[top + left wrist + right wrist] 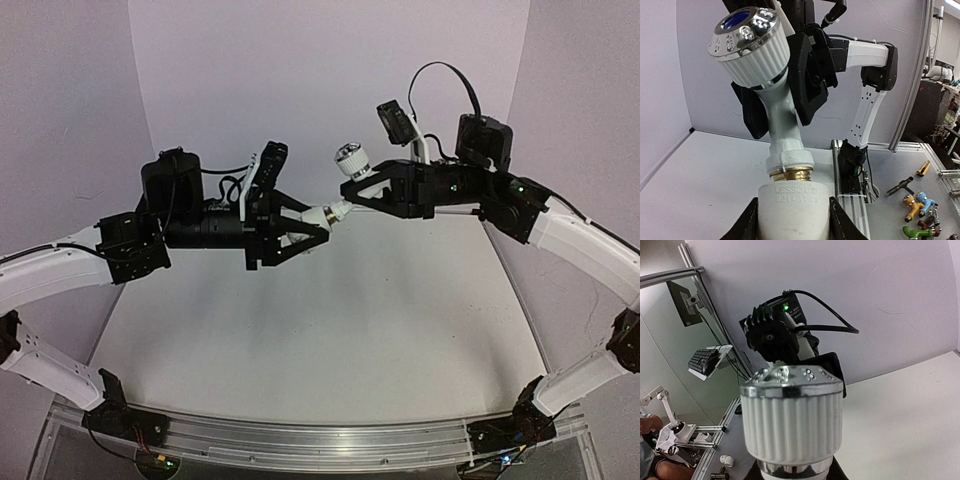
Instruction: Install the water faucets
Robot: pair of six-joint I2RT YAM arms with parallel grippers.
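High above the table [330,330], the left gripper [322,222] pinches the fitting [794,210]. The right gripper [350,193] clamps the tap [781,107], whose brass thread [791,173] sits at the fitting's mouth, ribbed knob [792,425] uppermost.

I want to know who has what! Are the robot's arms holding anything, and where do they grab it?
The left jaws grip the fitting by its sides. The right jaws grip the tap by its body, just under the knob.
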